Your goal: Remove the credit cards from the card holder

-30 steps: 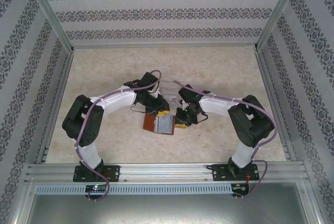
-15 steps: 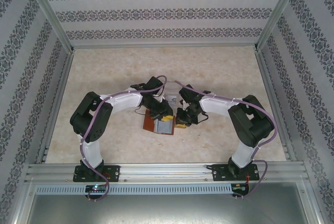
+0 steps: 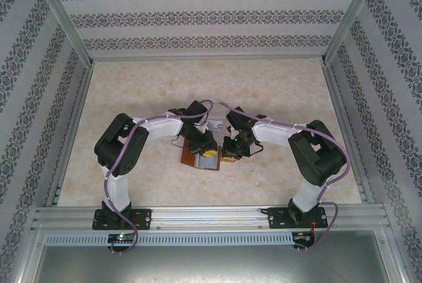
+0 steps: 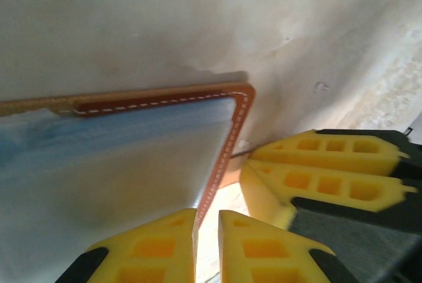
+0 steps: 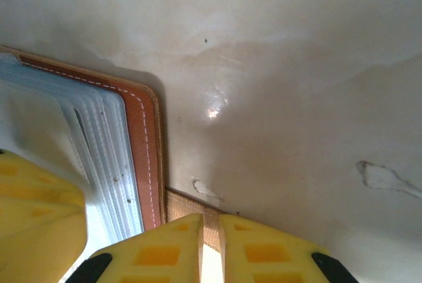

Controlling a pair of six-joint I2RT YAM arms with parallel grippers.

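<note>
The card holder [image 3: 198,159] lies open on the table, reddish-brown with a stitched border [image 4: 227,144] and grey-blue pockets [image 5: 109,164]. My left gripper [image 3: 208,146] sits over its right edge. In the left wrist view that gripper [image 4: 208,212] has its jaws nearly together, and the stitched edge runs in between them. My right gripper [image 3: 227,153] is just right of the holder. It [image 5: 211,216] is shut on the tan strap tab [image 5: 188,205]. Its yellow fingers [image 4: 316,171] show close beside the left ones. The credit cards are hidden in the pockets.
A clear plastic box [image 3: 215,123] sits just behind the two grippers. Patterned walls and metal posts enclose the pale table [image 3: 290,92] on three sides. Both arms bend inward toward the middle.
The left arm has swung in and lowered its gripper onto the card holder's right edge, and its jaws have narrowed. The right arm and the holder have stayed put.
</note>
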